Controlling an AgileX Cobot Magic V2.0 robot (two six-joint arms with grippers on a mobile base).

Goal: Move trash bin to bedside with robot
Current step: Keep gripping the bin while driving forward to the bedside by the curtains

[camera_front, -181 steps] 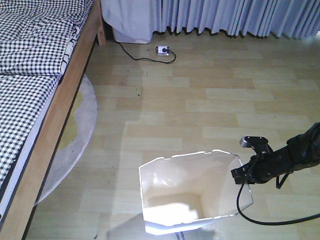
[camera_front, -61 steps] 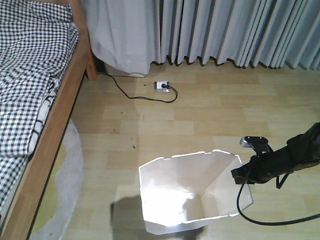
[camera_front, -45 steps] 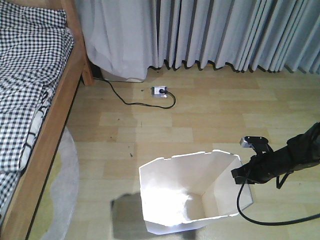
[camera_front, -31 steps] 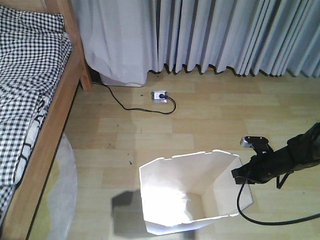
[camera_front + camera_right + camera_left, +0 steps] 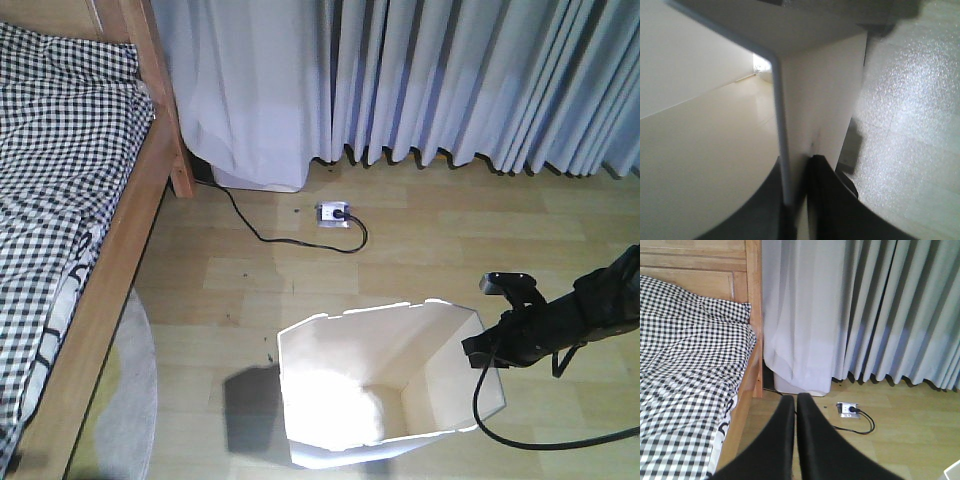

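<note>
bin: white plastic angular-rimmed trash bin (image 5: 330, 375), right of light-brown wooden bed frame (image 5: 112, 255), well apart
right end effector (image 5: 476, 352): clamped on bin's right rim wall
left end effector (image 5: 795, 405): closed, empty
risk: one-sided pinch on thin wall; likely slip or tilt if base catches pale round rug (image 5: 130, 405)

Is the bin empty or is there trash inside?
Empty: the front view shows only bare cream walls and bottom inside the bin.
</note>
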